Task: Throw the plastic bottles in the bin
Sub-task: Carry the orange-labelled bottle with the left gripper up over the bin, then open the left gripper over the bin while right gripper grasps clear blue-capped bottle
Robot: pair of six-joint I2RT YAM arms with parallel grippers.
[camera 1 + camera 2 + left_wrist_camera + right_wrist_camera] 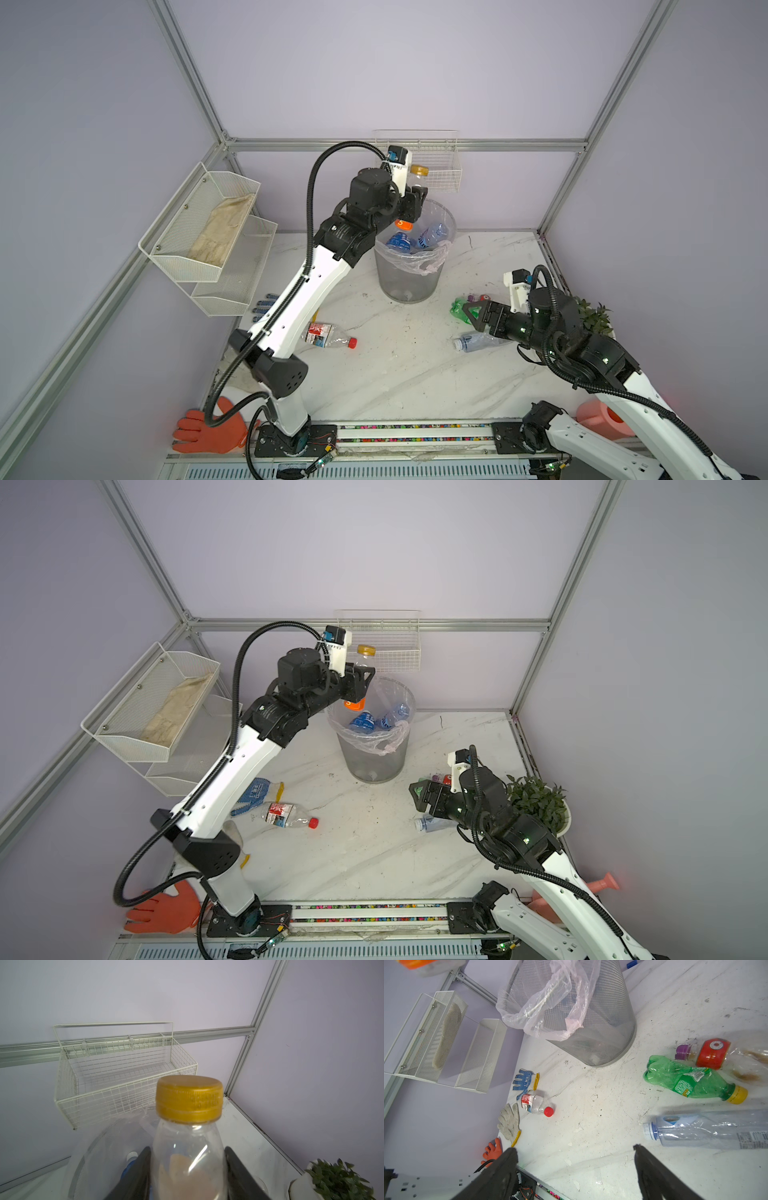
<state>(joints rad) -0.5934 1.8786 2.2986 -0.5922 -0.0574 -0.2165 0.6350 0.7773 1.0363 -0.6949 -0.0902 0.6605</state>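
Gold-capped bottle (188,1147) upright over lined bin (407,278)

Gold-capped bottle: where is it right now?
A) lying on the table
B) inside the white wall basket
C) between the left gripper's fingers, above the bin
C: the gold-capped bottle stands upright between the black fingers of the left gripper, and in both top views the bin sits just beneath it.

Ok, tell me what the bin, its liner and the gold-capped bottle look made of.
Bin: grey metal mesh, matte, by its fine see-through grid. Liner: thin clear plastic film, glossy and wrinkled. Bottle: likely clear glossy plastic, with streaky highlights; cap ridged gold plastic.
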